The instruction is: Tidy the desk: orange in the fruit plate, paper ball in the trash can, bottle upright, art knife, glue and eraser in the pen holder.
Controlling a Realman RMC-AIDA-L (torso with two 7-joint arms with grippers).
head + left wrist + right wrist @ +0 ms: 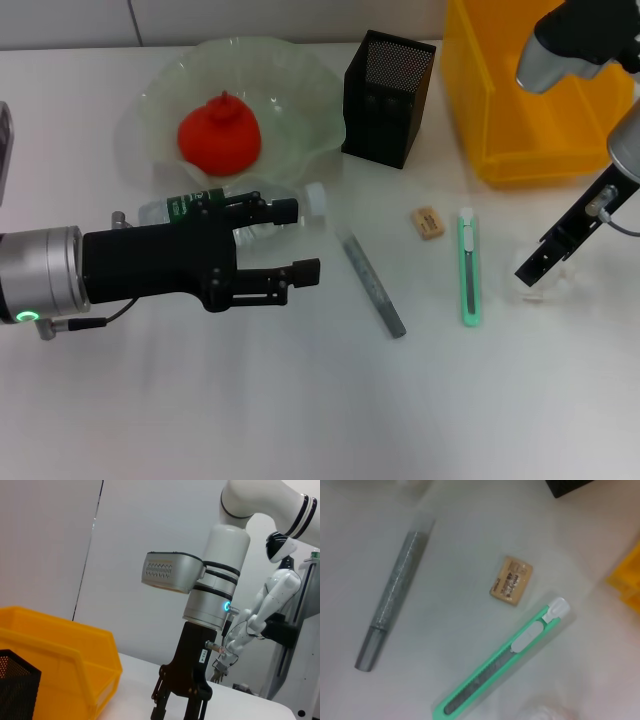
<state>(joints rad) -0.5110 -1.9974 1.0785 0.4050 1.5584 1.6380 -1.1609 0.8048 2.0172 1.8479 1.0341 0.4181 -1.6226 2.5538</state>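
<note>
1. Head view showed the white table (300, 400) with the left gripper (300, 240) reaching in from the left, its jaws spread, one over the bottle (200, 206) and one nearer the robot.
2. That bottle lay on its side just in front of the plate (300, 80), its white cap (316, 198) pointing right, much of its body hidden behind the gripper.
3. Whether the jaws touched the bottle I could not tell.
4. The orange (220, 133) sat inside the plate, towards its left half.
5. The holder (388, 97) stood upright just right of the plate, with the yellow bin (500, 110) beside it at the far right.
6. On the bare table lay three small things: a grey glue stick (372, 285), slanted; the eraser (428, 222) to its right; and a green knife (467, 266) right of that, lying almost straight away from the robot.
7. Right wrist view looked down on the same three: glue stick (395, 592), eraser (511, 580) and knife (505, 665), none touching another.
8. The right gripper (545, 262) hung low over the table just right of the knife; its jaws stood open.
9. Left wrist view showed the right gripper (181, 707) pointing down beside the bin (65, 665).
</note>
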